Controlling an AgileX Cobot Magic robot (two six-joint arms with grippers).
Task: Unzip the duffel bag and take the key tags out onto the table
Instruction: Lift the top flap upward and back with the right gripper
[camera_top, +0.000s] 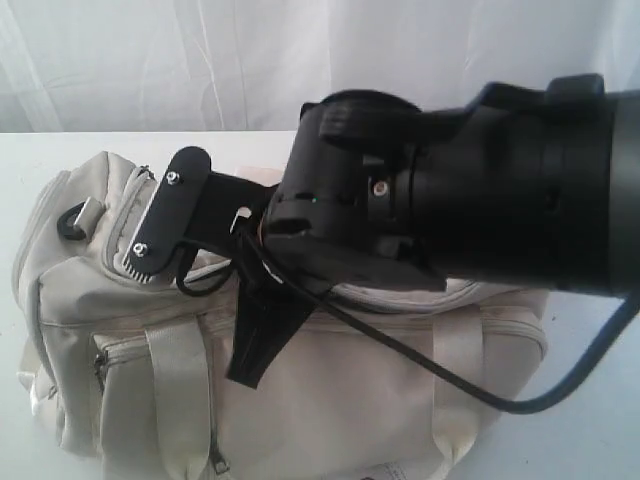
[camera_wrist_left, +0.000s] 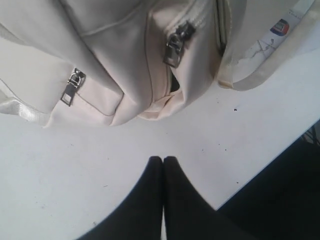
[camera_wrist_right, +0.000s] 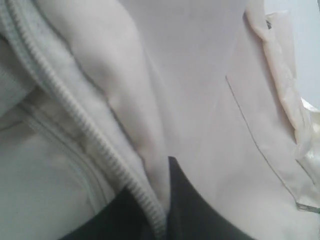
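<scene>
The cream duffel bag (camera_top: 330, 400) lies on the white table (camera_top: 30, 170). My right arm (camera_top: 480, 190) reaches across its top. In the right wrist view my right gripper (camera_wrist_right: 156, 184) is shut on a fold of the bag's fabric (camera_wrist_right: 145, 130) edged with grey zipper teeth (camera_wrist_right: 95, 145). My left gripper (camera_wrist_left: 163, 159) is shut and empty, hovering over bare table (camera_wrist_left: 75, 165) just off the bag's end (camera_wrist_left: 115, 60). Two metal zipper pulls (camera_wrist_left: 173, 50) (camera_wrist_left: 71, 86) hang there. The key tags are hidden.
A satin strap (camera_wrist_left: 260, 75) and a white paper hang tag (camera_wrist_left: 272, 37) lie beside the bag. The table's edge (camera_wrist_left: 270, 165) runs close to my left gripper, with dark space beyond. A black cable (camera_top: 480, 395) from the right arm drapes over the bag. White curtain behind.
</scene>
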